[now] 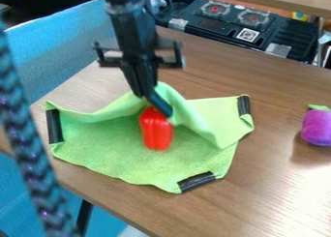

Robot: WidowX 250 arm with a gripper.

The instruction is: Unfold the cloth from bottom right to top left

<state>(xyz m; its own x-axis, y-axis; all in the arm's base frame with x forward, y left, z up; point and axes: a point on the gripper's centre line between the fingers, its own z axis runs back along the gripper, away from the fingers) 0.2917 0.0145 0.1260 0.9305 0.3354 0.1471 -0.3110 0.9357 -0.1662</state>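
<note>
From where I run this, one blue braided cord [29, 149] crosses the foreground, well left of the red toy, my landmark, with one blue sheet [67, 50] behind it. My one green cloth [110, 144] starts left of the red toy, and one of its four visible black bands [54, 126] stands nearly upright at that end. The cloth lies on the wooden worktop [271, 178] under and around the red toy, its long axis running left to right, one banded corner pointing toward me. My one arm [129, 30] drops almost straight from the top edge, its gripper [155, 105] angled down just above the red toy [156, 132] and pinching the far edge of the cloth, which is raised there in a peak. A folded flap slopes down to the right of the red toy. Beyond it, farther back and right, sits one black stove unit [197, 30] with two round burners [215, 8]. Well to the right is one purple toy [317, 127] with a green top.
</note>
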